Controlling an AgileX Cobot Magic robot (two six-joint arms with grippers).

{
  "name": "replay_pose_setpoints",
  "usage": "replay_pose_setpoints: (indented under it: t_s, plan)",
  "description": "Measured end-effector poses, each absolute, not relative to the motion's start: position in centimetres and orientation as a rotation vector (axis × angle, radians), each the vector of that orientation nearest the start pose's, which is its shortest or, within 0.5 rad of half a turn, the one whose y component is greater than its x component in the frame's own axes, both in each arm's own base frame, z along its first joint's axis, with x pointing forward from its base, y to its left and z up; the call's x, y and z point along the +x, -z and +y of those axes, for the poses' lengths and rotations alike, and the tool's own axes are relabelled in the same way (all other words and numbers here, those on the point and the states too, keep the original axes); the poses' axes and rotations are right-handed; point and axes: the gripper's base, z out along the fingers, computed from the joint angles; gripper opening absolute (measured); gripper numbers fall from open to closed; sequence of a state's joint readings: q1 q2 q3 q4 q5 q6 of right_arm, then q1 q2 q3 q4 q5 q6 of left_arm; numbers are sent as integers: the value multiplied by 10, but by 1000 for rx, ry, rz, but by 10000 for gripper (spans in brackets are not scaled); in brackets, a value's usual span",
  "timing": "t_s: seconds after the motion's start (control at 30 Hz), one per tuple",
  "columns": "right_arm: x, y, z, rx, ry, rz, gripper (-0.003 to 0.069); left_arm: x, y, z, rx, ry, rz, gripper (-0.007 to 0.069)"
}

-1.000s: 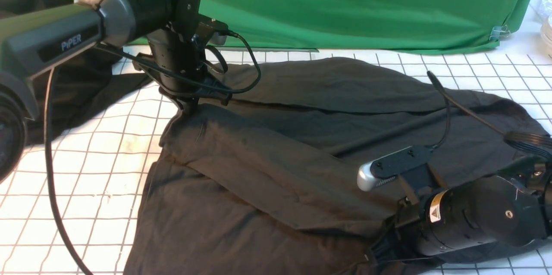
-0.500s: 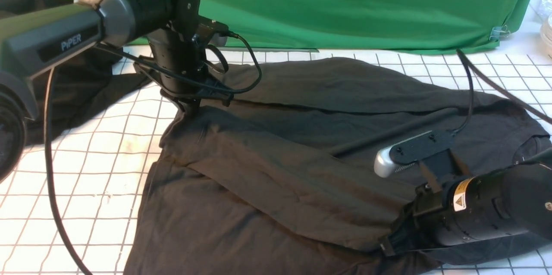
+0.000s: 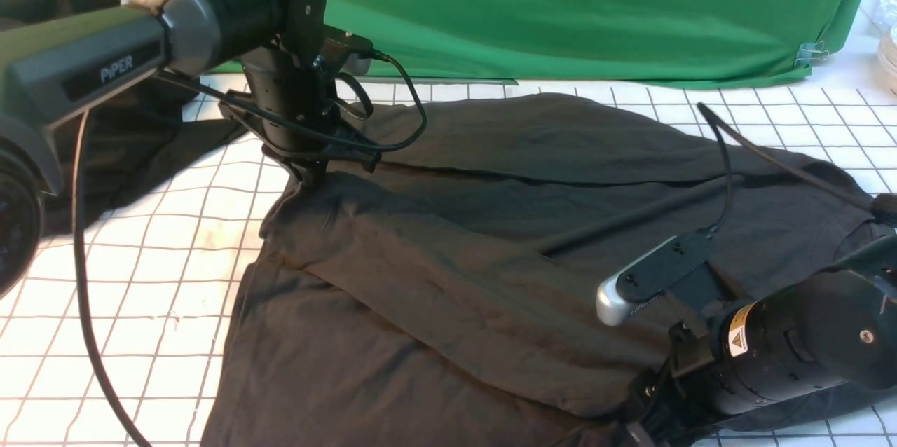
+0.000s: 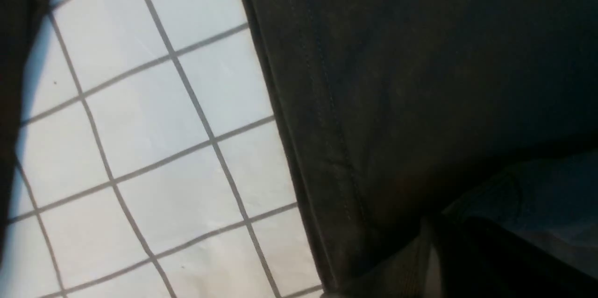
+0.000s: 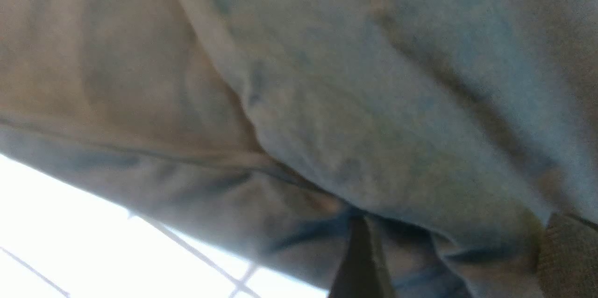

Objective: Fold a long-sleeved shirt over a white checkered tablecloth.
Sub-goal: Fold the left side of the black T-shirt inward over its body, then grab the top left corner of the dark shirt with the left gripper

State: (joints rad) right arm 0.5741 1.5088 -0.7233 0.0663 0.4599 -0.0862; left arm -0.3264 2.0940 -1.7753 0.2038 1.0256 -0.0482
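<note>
Where the shirt point(image 3: 490, 244) sits: centre and right of the front view, spread on the tablecloth point(image 3: 161, 279); charcoal, partly folded, one layer laid diagonally over the rest.
Tablecloth: white with a dark grid; bare at left, lower left and upper right of the front view.
Left gripper point(image 3: 310, 177): upper left of centre, pointing down, clenched on the shirt's upper-left corner; fabric peaks up to its tip.
Left wrist view: stitched shirt edge runs top to bottom, grid squares fill the left half; dark blur at lower right, cannot tell what.
Right gripper point(image 3: 643, 422): lower right of the front view, low at the shirt's near edge, tips cut off by the frame bottom.
Right fingers point(image 5: 359, 265): apart, released; a shirt fold bulges between them; cannot tell if it touches the pads.
Right wrist view: blurred; shirt fills most of it, bright tablecloth strip at lower left.
Crease point(image 3: 631, 216): dark straight line running from centre toward the right, across the shirt.
Cable point(image 3: 722, 174): black, rises from the right wrist camera over the shirt at right.
Green fabric point(image 3: 560, 12): hangs across the top of the front view; lower edge meets the tablecloth behind the shirt.
Clip point(image 3: 811, 52): metal, on the green fabric's edge, upper right.
Dark cloth point(image 3: 140, 153): left of frame, behind the left arm; cannot tell if it touches the shirt.
</note>
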Motion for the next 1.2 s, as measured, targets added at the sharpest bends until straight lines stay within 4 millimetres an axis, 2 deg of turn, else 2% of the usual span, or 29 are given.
replay_pose_setpoints:
  t_s: [0.2, 0.4, 0.57, 0.67, 0.77, 0.83, 0.93, 0.97, 1.03, 1.1, 1.2]
  plan:
    - [223, -173, 144, -827, -146, 2632, 419, 441, -229, -123, 422, -181, 2697, 15]
    - [223, -178, 144, -800, -160, 2611, 412, 444, -230, -124, 459, -150, 2662, 36]
    - [218, -201, 141, -775, -188, 2529, 412, 445, -231, -122, 476, -188, 2648, 205]
    - [212, -220, 137, -751, -211, 2465, 412, 447, -239, -120, 410, -207, 2633, 360]
    - [208, -232, 134, -723, -225, 2432, 412, 451, -250, -121, 347, -196, 2601, 470]
    - [205, -237, 133, -701, -241, 2417, 411, 458, -258, -121, 315, -174, 2561, 510]
    - [204, -240, 131, -698, -240, 2410, 411, 470, -259, -117, 235, -118, 2531, 523]
    - [203, -240, 131, -689, -242, 2418, 411, 480, -254, -111, 160, -64, 2537, 520]
    - [203, -240, 131, -681, -243, 2427, 411, 487, -248, -107, 114, -20, 2547, 514]
    - [202, -239, 130, -682, -239, 2443, 410, 508, -220, -95, 10, 70, 2587, 497]
    - [201, -238, 130, -682, -239, 2459, 410, 523, -193, -87, -42, 102, 2613, 481]
